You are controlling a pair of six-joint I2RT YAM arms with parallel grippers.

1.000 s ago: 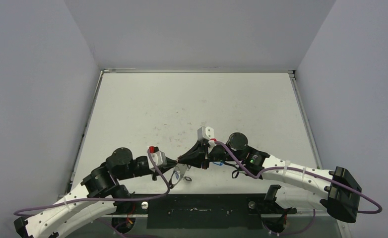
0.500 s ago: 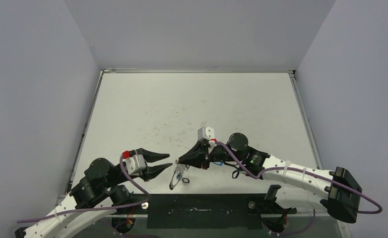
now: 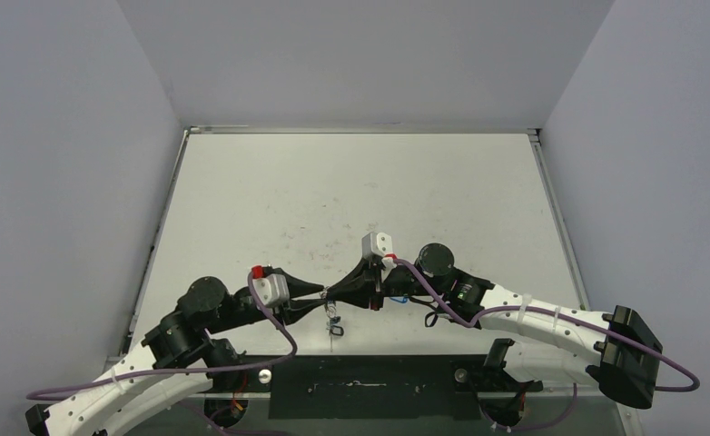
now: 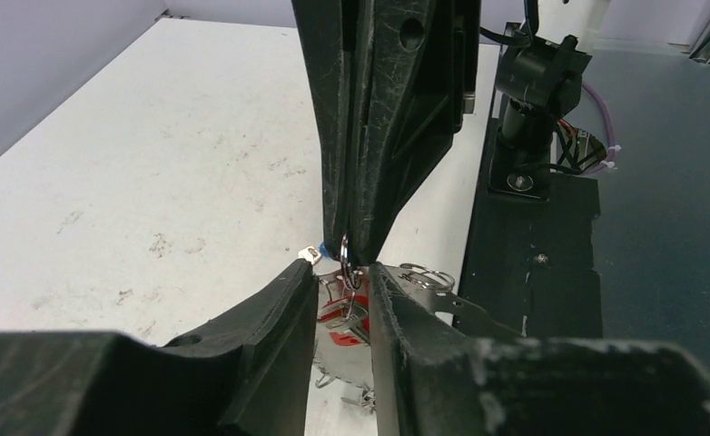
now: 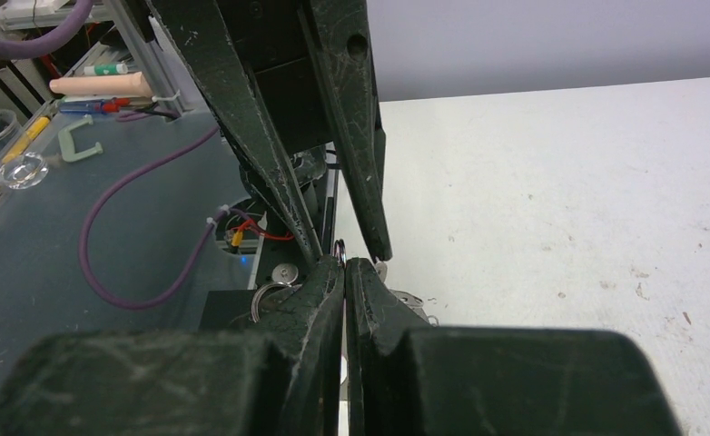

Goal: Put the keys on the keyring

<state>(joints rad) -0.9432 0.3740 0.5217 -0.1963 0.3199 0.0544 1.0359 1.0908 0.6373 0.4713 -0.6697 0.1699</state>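
Note:
My right gripper [image 3: 330,295] [image 5: 344,263] is shut on the keyring [image 4: 345,247] [image 5: 340,245], a thin metal loop pinched at its fingertips. The loop hangs down well above the table, a little in from its near edge [image 3: 333,320]. Under it dangles one of the keys, with a red tag [image 4: 350,336]. A scrap of blue tag [image 4: 320,248] peeks out beside my left finger. My left gripper [image 3: 320,297] [image 4: 342,271] is partly open, tip to tip with the right one. Its fingers stand either side of the ring and the right fingertips, and nothing is gripped between them.
The black base plate [image 3: 360,381] runs along the near edge, with the arm mounts on it. Another small silver ring [image 4: 424,272] shows just right of my left fingers. Purple cables [image 3: 442,304] loop off both wrists. The white table [image 3: 351,191] stretches back to grey walls.
My left gripper was shut at the ring, pulled back to the left and opened, then came back right around the right fingertips. The right arm has held still.

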